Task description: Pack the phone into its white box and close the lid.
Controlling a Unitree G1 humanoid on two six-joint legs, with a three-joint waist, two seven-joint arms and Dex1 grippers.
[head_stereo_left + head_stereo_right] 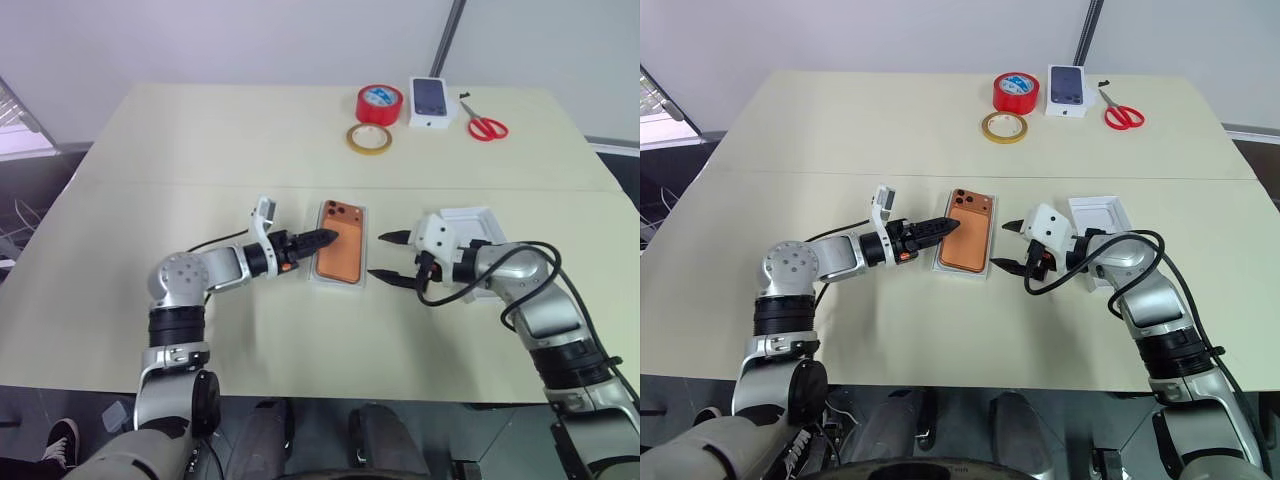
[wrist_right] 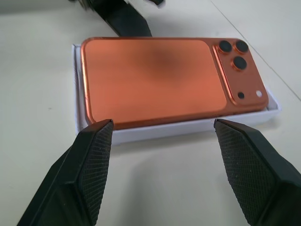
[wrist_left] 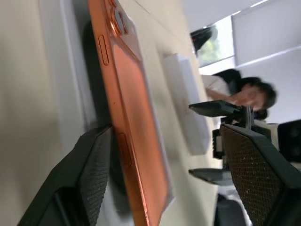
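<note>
Right wrist view: phone (image 2: 155,77) sat camera-side up in white box (image 2: 188,126), seemingly not fully seated. Both hands open, empty: left hand (image 1: 322,240) at box edge, right hand (image 1: 392,257) just beside. Lid (image 1: 470,225) waited behind right hand.

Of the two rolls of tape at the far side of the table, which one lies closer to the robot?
The thin yellowish ring of tape. It lies nearer than the thicker red roll with the blue-white label, which sits farther back beside the small white carton.

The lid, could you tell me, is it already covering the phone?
No, the orange phone lies uncovered in the white box, camera bump showing, while the lid rests apart on the table.
</note>
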